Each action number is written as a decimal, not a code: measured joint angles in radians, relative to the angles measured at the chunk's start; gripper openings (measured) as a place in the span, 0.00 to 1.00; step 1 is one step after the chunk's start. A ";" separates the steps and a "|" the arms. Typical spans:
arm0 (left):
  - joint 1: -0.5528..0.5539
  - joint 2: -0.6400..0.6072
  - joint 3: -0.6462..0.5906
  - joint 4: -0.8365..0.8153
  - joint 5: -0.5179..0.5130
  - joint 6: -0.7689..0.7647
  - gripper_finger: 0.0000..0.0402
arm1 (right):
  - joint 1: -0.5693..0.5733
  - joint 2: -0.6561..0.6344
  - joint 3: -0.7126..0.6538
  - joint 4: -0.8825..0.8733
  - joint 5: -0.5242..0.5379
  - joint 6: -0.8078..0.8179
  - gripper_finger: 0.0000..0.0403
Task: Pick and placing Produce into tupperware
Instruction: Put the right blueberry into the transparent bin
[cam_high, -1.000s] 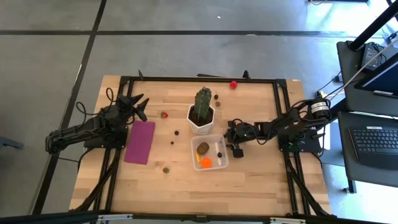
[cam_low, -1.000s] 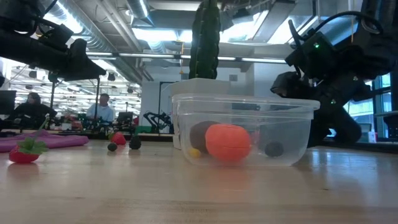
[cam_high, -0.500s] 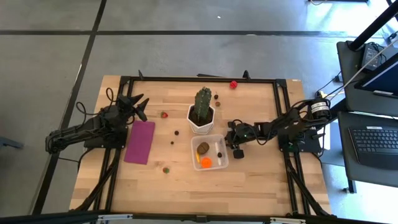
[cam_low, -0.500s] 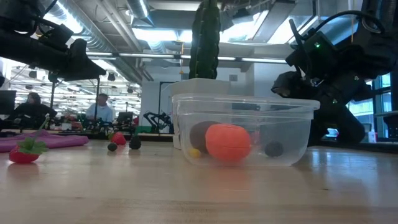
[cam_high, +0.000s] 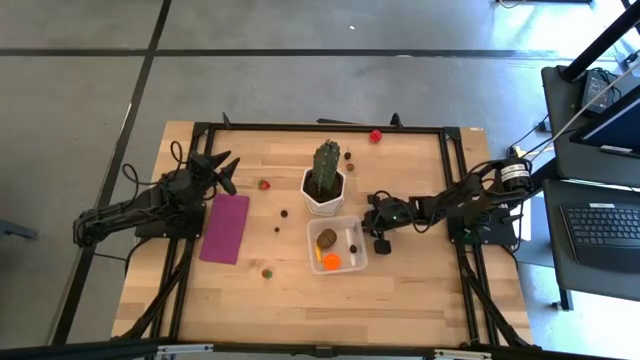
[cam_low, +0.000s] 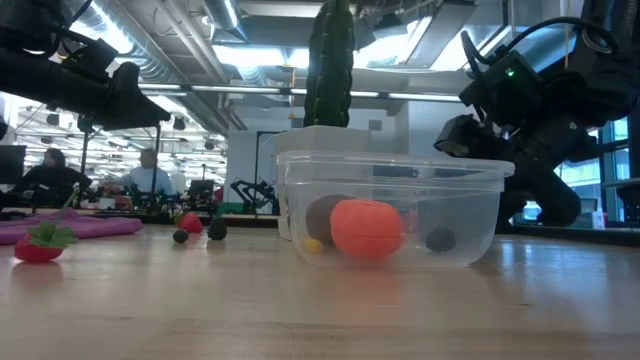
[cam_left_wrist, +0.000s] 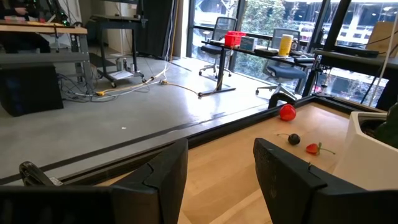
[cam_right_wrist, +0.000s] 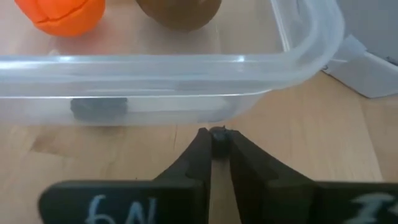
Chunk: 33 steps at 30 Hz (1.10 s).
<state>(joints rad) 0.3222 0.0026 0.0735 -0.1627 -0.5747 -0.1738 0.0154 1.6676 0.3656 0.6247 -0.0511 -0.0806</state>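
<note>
Right gripper (cam_right_wrist: 219, 138), jaws clamped on a tiny dark piece (cam_right_wrist: 218, 132), is right beside the tupperware (cam_right_wrist: 186, 62).

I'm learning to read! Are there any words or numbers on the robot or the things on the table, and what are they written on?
"6N": white handwritten marks on the dark body of the right gripper, seen in the right wrist view; the reading is uncertain.
One more white mark sits at that picture's edge, cut off, so it cannot be read.
No writing shows on the tupperware, the cactus pot or the magenta rectangle.
</note>
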 joint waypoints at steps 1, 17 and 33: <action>0.000 0.000 0.000 0.000 0.000 0.000 0.44 | 0.000 0.000 0.000 0.000 0.000 0.010 0.11; 0.000 0.000 0.000 0.000 0.000 0.000 0.44 | -0.002 -0.088 -0.003 -0.134 0.042 0.026 0.11; 0.000 0.000 0.000 0.000 0.000 0.000 0.44 | 0.028 -0.491 0.192 -0.637 0.114 0.014 0.11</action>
<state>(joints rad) 0.3224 0.0027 0.0736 -0.1627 -0.5747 -0.1734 0.0437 1.1769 0.5573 -0.0126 0.0628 -0.0664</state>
